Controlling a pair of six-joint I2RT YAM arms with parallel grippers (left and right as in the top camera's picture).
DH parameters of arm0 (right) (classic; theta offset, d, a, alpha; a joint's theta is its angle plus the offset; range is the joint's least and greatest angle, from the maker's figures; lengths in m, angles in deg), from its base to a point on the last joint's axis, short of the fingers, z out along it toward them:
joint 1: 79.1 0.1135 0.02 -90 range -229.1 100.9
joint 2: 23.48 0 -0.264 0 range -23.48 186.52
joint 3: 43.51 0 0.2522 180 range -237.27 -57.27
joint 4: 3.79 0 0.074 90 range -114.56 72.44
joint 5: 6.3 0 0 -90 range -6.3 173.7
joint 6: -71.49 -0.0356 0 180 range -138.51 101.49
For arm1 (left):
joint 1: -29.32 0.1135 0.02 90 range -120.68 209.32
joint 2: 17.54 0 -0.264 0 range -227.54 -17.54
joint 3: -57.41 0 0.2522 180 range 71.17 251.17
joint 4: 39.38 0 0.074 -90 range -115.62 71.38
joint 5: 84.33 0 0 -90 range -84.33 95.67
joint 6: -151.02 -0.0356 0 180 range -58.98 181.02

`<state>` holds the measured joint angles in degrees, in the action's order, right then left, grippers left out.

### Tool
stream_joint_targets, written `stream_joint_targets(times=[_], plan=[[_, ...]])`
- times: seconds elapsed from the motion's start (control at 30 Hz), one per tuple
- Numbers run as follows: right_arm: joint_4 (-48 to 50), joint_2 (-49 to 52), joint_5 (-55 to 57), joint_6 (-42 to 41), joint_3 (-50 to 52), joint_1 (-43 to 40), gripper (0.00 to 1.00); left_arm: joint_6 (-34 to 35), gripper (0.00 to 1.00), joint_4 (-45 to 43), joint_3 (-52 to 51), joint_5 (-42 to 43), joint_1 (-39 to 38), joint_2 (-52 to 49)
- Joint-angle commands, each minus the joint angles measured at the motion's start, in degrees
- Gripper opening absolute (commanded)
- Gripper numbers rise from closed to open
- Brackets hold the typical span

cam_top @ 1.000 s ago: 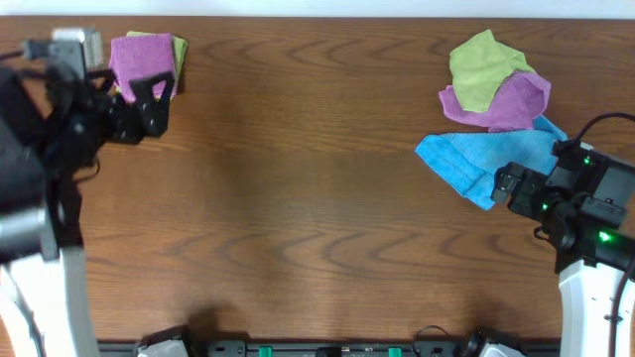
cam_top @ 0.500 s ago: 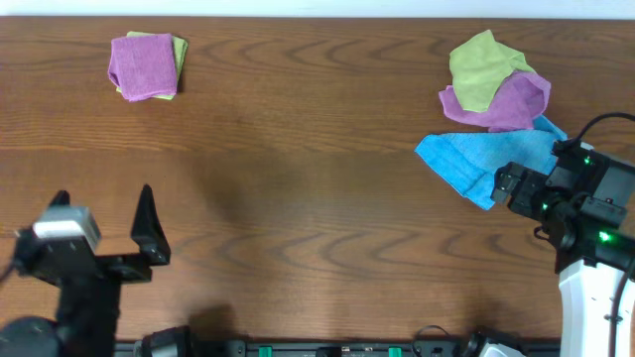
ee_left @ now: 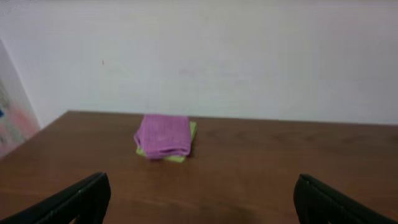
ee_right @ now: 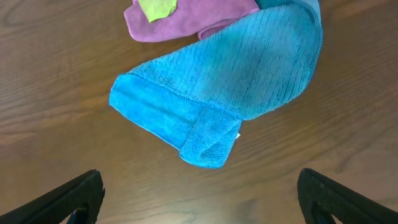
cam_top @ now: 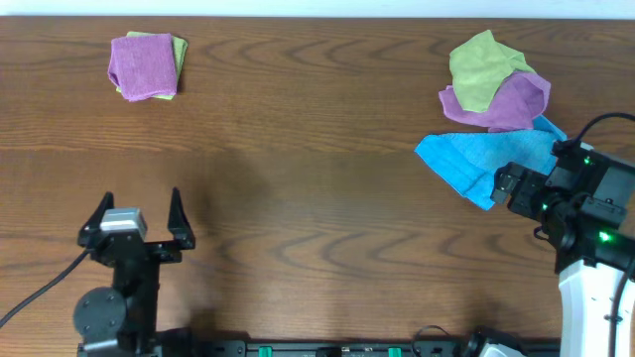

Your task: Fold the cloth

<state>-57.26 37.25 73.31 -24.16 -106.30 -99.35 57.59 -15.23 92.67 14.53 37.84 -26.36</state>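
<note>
The blue cloth is ribbed — purple cloth, lime cloth, brown-grained table.

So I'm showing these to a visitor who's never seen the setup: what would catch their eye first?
Most likely the loose heap at the far right: a yellow-green cloth over a purple cloth, with a rumpled blue cloth spread in front, just ahead of the open right hand. Next, the neat folded stack at the far left, purple on green, with the open left hand well back from it.
</note>
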Motion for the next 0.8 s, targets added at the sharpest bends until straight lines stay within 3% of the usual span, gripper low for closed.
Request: stream_joint_targets(times=[0.0,0.4,0.57,0.77], plan=[[0.0,-0.3,-0.2,-0.5,-0.1,-0.4,0.99,-0.2,0.95,-2.5,-3.0,-3.6,-1.1,0.9],[0.0,-0.3,-0.2,-0.5,-0.1,-0.4,0.99,0.9,0.95,-5.4,-11.8,-9.9,-1.1,0.9],[0.0,-0.3,-0.2,-0.5,-0.1,-0.4,0.99,1.1,0.95,-10.6,-16.6,-9.6,-1.1,1.8],[0.0,-0.3,-0.2,-0.5,-0.1,-0.4,0.99,3.7,0.95,-10.7,-20.5,-6.6,-1.1,4.7]])
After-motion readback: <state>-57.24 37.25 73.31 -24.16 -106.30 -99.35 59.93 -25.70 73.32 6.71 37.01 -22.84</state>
